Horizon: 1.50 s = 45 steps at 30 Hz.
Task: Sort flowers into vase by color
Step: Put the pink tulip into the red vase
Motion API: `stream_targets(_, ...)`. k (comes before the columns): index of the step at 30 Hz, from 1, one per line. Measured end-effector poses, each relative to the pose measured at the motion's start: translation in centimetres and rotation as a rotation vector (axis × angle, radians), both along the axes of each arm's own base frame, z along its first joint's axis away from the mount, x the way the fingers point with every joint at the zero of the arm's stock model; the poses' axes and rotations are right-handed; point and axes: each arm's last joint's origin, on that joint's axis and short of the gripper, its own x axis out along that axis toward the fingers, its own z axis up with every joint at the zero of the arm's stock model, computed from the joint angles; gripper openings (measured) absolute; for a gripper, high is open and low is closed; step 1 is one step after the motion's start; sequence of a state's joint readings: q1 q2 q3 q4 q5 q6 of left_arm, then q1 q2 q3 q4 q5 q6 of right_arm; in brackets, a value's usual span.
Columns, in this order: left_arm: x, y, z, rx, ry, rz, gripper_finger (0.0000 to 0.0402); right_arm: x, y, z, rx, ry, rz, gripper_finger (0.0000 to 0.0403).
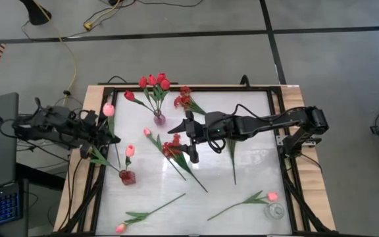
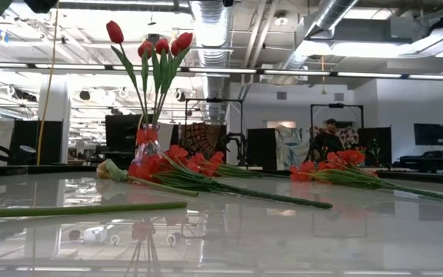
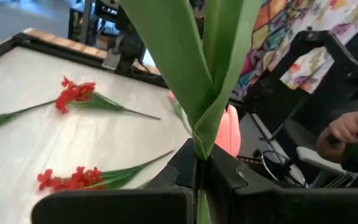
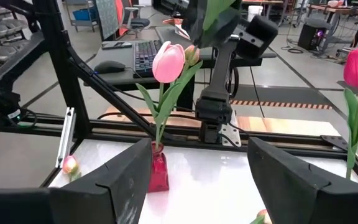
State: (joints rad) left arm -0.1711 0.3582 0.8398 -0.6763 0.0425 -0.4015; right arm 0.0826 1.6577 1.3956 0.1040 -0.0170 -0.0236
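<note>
My left claw (image 3: 197,180) grips a pink tulip's (image 1: 108,110) stem at the bench's (image 1: 242,197) left edge. My right claw (image 1: 191,141) gapes empty over a red spray (image 1: 172,149) mid-bench.

We see two dark, near-black arms built of chunky jointed segments. The right arm (image 1: 262,123) carries a black cable looping along its top and ends in a gripper (image 1: 191,136) with two slim black fingers. The left arm (image 1: 58,126) looks bulkier, wrapped in black wiring. Up close, the left gripper (image 3: 199,171) has matte black fingers (image 3: 225,174) with stepped, angular edges. The right gripper's fingers (image 4: 303,177) are broad, flat, dark grey wedges with faintly scuffed, dusty surfaces and bevelled rims
</note>
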Motion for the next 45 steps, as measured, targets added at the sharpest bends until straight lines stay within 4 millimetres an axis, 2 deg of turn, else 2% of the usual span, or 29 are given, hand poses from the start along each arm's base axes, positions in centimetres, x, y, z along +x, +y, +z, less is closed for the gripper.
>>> stream_targets(10,-1.2,0.1,-2.4,0.053,-0.079,-0.047,0.0000,0.0,0.0,0.0,0.023,0.005,-0.003,0.0291)
stream_targets(18,-0.9,0.0,-4.5,0.056,-0.057,-0.067,0.0000,0.0,0.0,0.0,0.023,0.002,-0.021,0.0291)
stream_targets(29,-0.8,-0.2,-4.6,0.127,-0.086,-0.138,0.0000,0.0,-0.1,0.0,0.031,0.002,-0.026,0.0291)
stream_targets(38,-0.8,-0.2,-4.6,0.069,-0.072,-0.146,0.0000,0.0,-0.1,0.0,0.030,0.002,-0.026,0.0291)
stream_targets(45,0.1,-0.4,-5.9,0.049,-0.055,-0.145,0.0000,0.0,-0.1,0.0,0.030,0.002,-0.026,0.0291)
